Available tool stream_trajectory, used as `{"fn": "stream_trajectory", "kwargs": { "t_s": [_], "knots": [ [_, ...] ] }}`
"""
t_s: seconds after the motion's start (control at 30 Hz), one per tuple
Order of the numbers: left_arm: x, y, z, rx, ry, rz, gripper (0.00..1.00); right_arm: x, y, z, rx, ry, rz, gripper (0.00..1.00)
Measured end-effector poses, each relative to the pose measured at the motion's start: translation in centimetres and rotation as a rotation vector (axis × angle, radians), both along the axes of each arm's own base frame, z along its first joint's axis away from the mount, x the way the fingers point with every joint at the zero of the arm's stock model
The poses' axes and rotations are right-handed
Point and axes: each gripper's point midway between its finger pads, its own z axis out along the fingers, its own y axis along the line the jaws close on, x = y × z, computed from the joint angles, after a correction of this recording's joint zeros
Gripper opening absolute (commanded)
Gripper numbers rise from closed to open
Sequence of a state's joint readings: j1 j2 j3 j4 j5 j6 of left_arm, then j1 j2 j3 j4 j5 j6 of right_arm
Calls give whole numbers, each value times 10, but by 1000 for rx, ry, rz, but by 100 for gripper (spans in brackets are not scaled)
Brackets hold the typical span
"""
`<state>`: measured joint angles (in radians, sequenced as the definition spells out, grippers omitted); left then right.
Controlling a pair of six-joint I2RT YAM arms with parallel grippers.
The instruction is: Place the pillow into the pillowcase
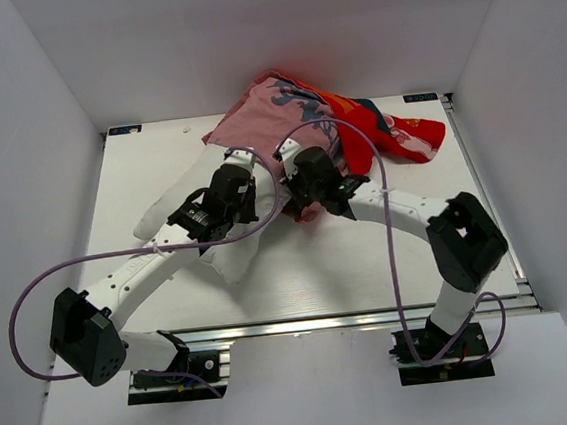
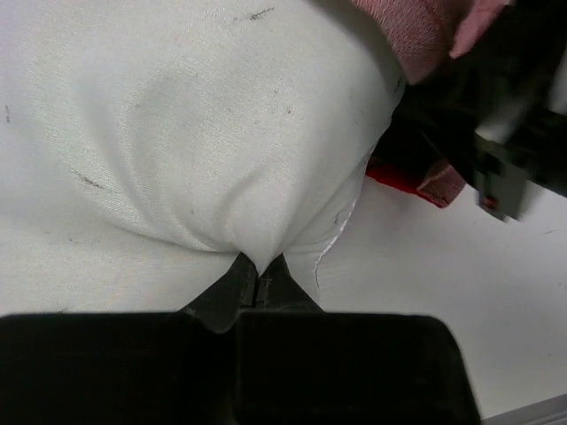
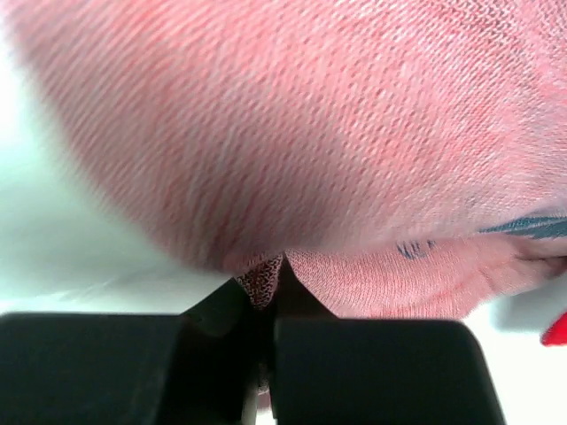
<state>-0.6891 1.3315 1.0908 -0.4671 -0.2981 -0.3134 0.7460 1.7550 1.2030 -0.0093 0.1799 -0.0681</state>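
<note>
Unreadable dark marks on pillowcase against pillow

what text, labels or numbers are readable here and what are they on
No text is readable.
Small dark tag at the far left corner of the white table: too small.
Matching tag, far right corner: too small.
Dark marks on the pink inner side of the red printed fabric pillowcase: blurred.

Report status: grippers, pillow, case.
Left gripper shut on pillow edge. Right gripper shut on pillowcase. Pillowcase over pillow's far end, near end out. No obstruction seen.
</note>
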Motion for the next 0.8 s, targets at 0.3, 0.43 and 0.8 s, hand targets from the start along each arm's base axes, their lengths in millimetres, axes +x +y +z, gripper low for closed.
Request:
{"fn": "stream_trajectory", "kwargs": {
  "t_s": [0.3, 0.43, 0.8],
  "knots": [
    [3, -8, -8, -80, 23, -13, 0, -92, 19, 123, 218, -110, 318, 73],
    [1, -17, -3, -131, 29, -41, 48, -104, 5, 126, 200, -141, 399, 86],
    [-55, 36, 123, -426, -187, 94, 82, -37, 15, 172, 143, -303, 330, 89]
  ]
}}
